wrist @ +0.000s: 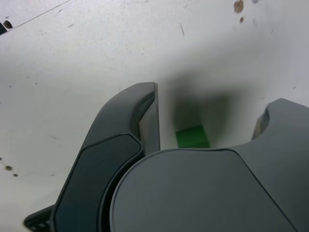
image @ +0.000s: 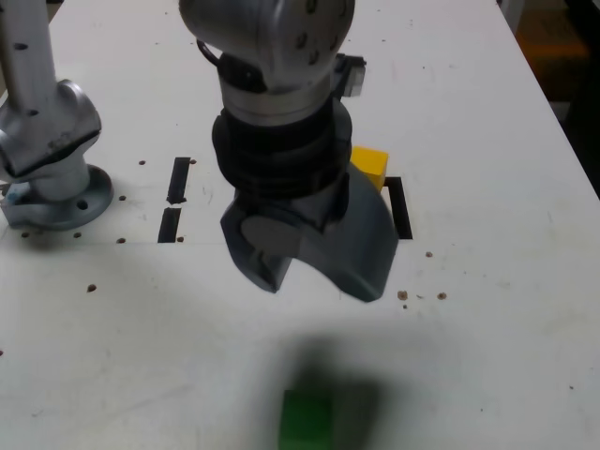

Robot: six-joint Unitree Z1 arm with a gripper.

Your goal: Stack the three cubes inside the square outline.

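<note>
Gripper (image: 322, 286) is hovering above the table short of the green cube (image: 307, 420), its fingers standing wide and empty, presumably for straddling that cube, while the yellow cube (image: 369, 164) is sitting behind the gripper.

Arm (image: 277, 56): silver-grey, rounded housing, recessed screws; thin black cable loop at left. Black collar (image: 281, 150) above hand (image: 319, 281). Hand: dark grey, curved, smooth panels, black seams.

The green cube (wrist: 192, 137) shows between the open tool's (wrist: 211, 112) jaws.
</note>
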